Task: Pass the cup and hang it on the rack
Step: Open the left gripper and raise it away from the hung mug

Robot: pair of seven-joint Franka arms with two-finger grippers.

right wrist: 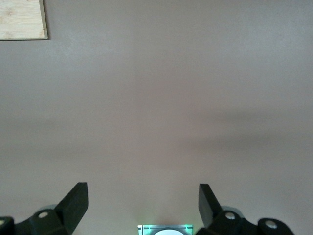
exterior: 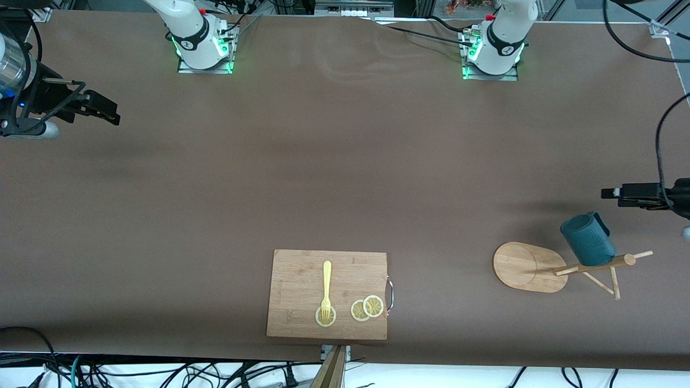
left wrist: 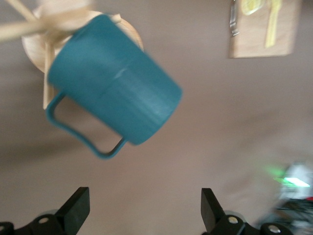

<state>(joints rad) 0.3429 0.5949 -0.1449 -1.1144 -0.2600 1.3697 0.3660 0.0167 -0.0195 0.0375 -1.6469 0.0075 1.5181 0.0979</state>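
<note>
The dark teal cup [exterior: 587, 240] hangs mouth-first on a peg of the bamboo rack [exterior: 525, 267], near the left arm's end of the table. In the left wrist view the cup [left wrist: 115, 81] hangs tilted in front of the rack's oval base [left wrist: 34, 46], a little blurred. My left gripper [exterior: 614, 195] is open and empty, just off the cup and apart from it; it also shows in the left wrist view [left wrist: 145, 210]. My right gripper [exterior: 105, 108] is open and empty above the bare table at the right arm's end, also in the right wrist view [right wrist: 143, 205].
A rectangular bamboo cutting board [exterior: 327, 293] lies near the front edge at the table's middle, with a yellow fork [exterior: 326, 288] and lemon slices [exterior: 367, 308] on it. It shows in the left wrist view [left wrist: 264, 29] and its corner in the right wrist view [right wrist: 22, 19].
</note>
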